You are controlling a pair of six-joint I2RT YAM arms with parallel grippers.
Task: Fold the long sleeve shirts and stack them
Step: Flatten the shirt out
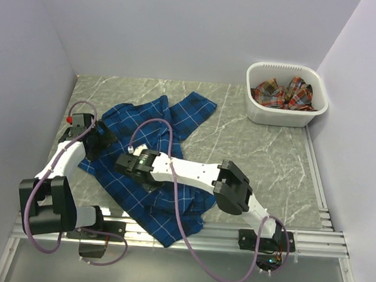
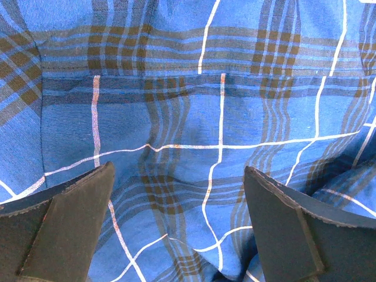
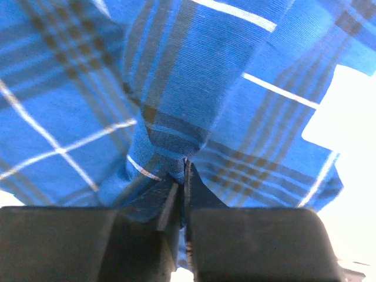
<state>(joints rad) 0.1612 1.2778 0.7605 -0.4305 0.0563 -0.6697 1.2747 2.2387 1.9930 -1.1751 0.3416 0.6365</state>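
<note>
A royal blue plaid long sleeve shirt (image 1: 150,148) lies crumpled across the left half of the marble table (image 1: 264,159). My right gripper (image 1: 123,163) (image 3: 183,170) reaches left over it and is shut on a pinched fold of the blue cloth (image 3: 170,147). My left gripper (image 1: 101,138) (image 2: 179,200) hovers open at the shirt's left edge, with flat blue cloth (image 2: 194,117) between its fingers (image 2: 70,223) and nothing gripped. A red-orange plaid shirt (image 1: 282,93) lies bunched in the basket.
The white plastic basket (image 1: 284,114) stands at the back right of the table. Grey walls close in the left, back and right. A metal rail (image 1: 233,234) runs along the near edge, where the blue shirt's hem hangs over.
</note>
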